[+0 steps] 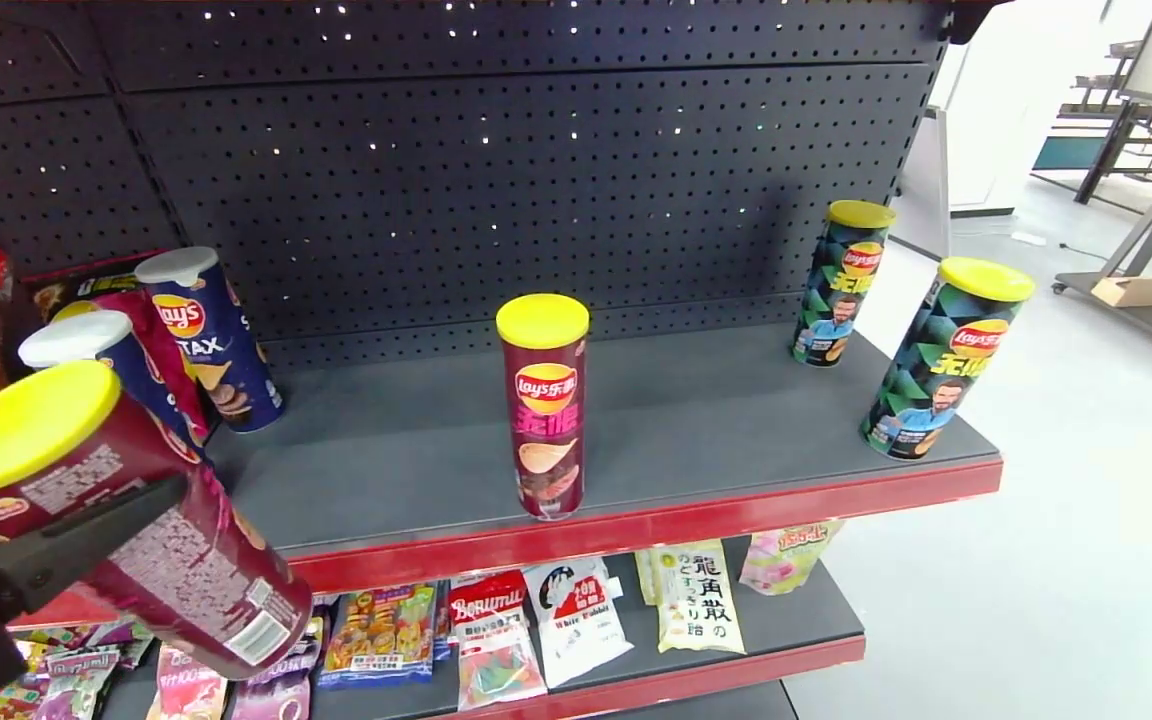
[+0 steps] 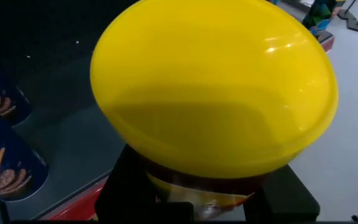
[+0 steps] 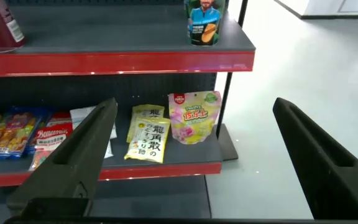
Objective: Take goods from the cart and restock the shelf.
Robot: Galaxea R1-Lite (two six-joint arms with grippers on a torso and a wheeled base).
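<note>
Left gripper (image 2: 207, 202) is pinching a tilted maroon chip can (image 1: 196, 570) with a yellow lid, holding it off the top shelf's (image 1: 416, 440) left front edge. Right gripper (image 3: 194, 106) is hanging spread wide, facing the lower shelf (image 3: 166, 168).

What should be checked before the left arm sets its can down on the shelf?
1. Grip: left gripper is closed around the maroon can: ok.
2. Can upright: it is tilted, with the yellow lid leaning toward the robot's left: not ok.
3. Free spot: the shelf is bare between the blue cans and the standing can: ok.
4. Can base higher than the shelf surface: cannot tell.
5. Right gripper out of the way: open, empty, and pointing at the lower shelf: ok.
</note>
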